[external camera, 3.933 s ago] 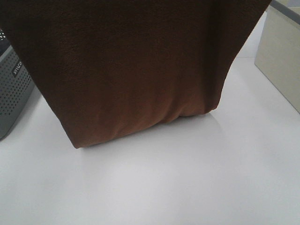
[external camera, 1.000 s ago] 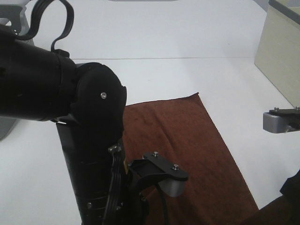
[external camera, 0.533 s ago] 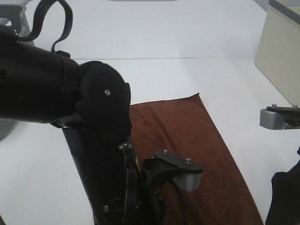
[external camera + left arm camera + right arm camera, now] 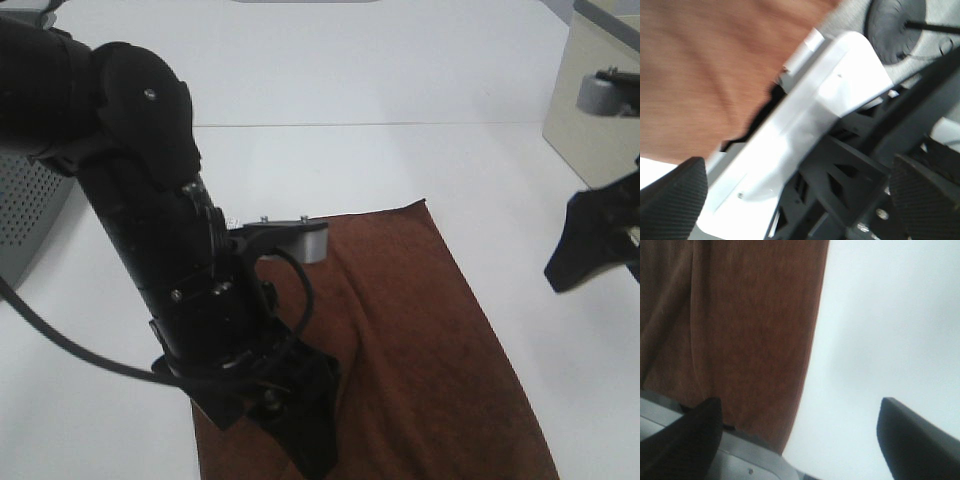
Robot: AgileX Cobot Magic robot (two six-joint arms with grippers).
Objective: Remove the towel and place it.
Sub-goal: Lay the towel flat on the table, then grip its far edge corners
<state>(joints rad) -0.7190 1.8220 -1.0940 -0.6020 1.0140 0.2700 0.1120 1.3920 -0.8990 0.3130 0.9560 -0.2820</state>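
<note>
The dark brown towel (image 4: 420, 330) lies spread flat on the white table (image 4: 350, 80), running from the middle toward the front edge. My left gripper (image 4: 305, 445) hangs over the towel's front left part, open and empty. In the left wrist view its textured fingertips (image 4: 671, 192) stand wide apart, with the towel (image 4: 705, 70) beyond them. My right gripper (image 4: 588, 245) hovers to the right of the towel over bare table, open and empty. The right wrist view shows the towel's edge (image 4: 740, 330) between its spread fingertips (image 4: 915, 442).
A grey perforated basket (image 4: 25, 215) stands at the left edge behind the left arm. A beige box (image 4: 595, 110) stands at the back right, close to the right arm. The left gripper's white housing and black bracket (image 4: 805, 125) show in the left wrist view.
The towel, earlier held up hanging before the camera, now lies flat. Over the last second the left arm swung left and back, and the right gripper rose and moved further from the towel.
</note>
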